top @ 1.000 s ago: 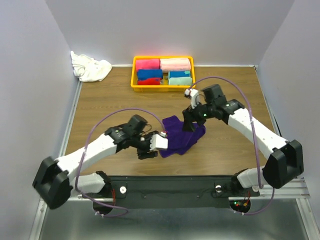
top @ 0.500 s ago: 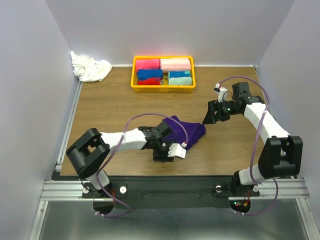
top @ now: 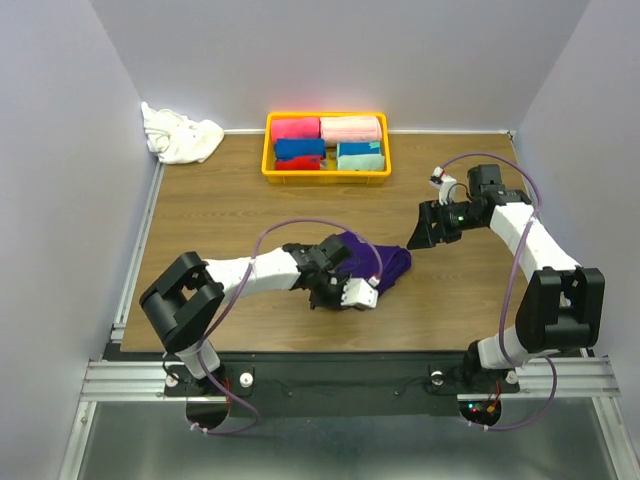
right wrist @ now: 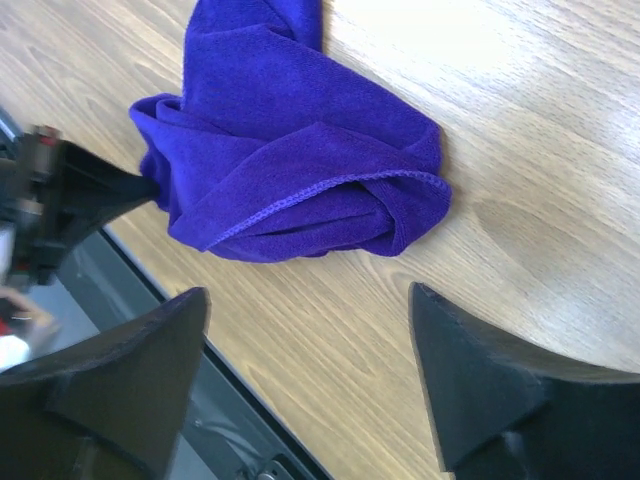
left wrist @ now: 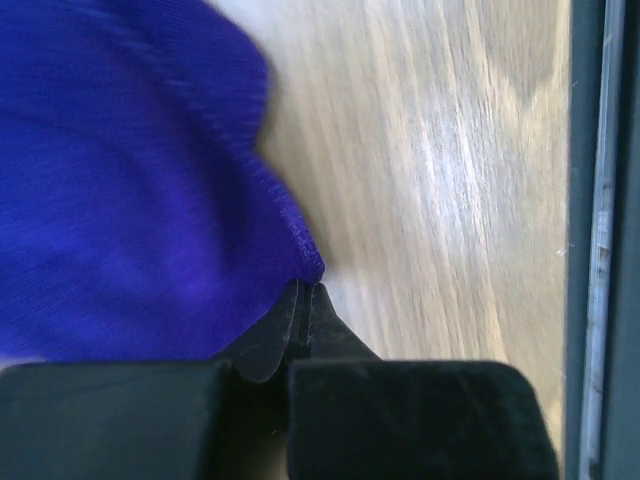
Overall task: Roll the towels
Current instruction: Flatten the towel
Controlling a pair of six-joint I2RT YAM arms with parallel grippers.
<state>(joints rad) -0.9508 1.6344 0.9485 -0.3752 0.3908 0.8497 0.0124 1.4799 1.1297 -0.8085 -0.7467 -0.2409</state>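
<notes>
The purple towel (top: 375, 262) lies crumpled in a loose heap on the table, in front of centre. My left gripper (top: 338, 287) is low at its near left edge. In the left wrist view its jaws (left wrist: 305, 292) are pressed together right at the hemmed corner of the purple towel (left wrist: 130, 180), pinching it. My right gripper (top: 418, 238) hovers just to the right of the heap, open, nothing between its fingers (right wrist: 308, 292); the purple towel (right wrist: 290, 170) lies in the upper part of that view. The white towel (top: 180, 135) sits bunched in the far left corner.
A yellow tray (top: 268, 150) at the back centre holds rolled pink, red, blue and teal towels. The table's front edge and a metal rail (left wrist: 600, 240) run close beside the left gripper. Walls close in the left, back and right sides.
My left gripper moved in to the purple towel's near corner and closed there. The right arm pulled away from the towel to the right and stays open.
</notes>
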